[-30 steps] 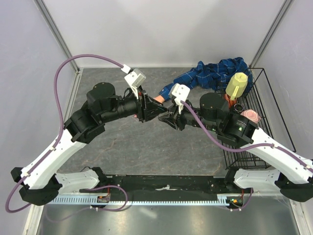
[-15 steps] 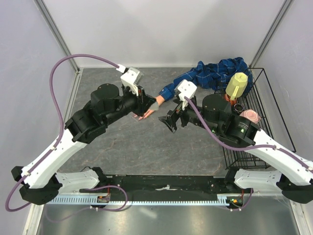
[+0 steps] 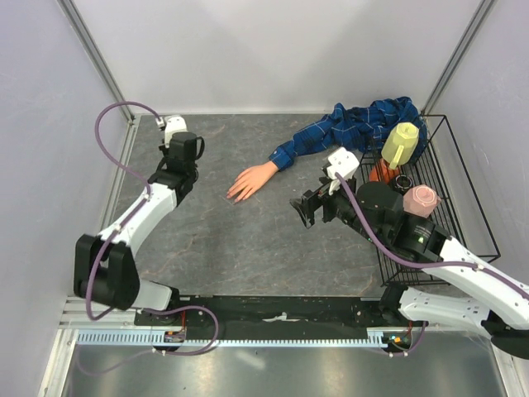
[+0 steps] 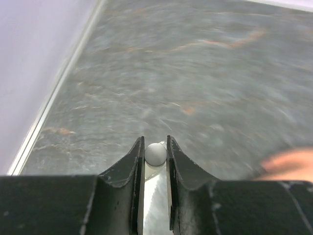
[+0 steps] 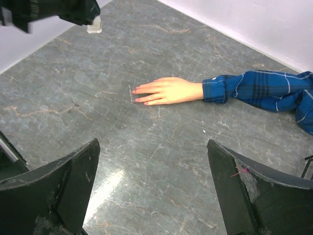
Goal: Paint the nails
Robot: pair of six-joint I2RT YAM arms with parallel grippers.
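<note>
Nails [image 3: 232, 196] leftward, mannequin hand [image 3: 254, 179] crosswise

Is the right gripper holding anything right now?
No, the right gripper has its two black fingers spread wide apart in its wrist view, with nothing clamped between them.

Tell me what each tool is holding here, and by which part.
The left tool pinches the tiny clear bottle by its white cap end, clear body hanging below. The right tool is open, holding nothing.
</note>
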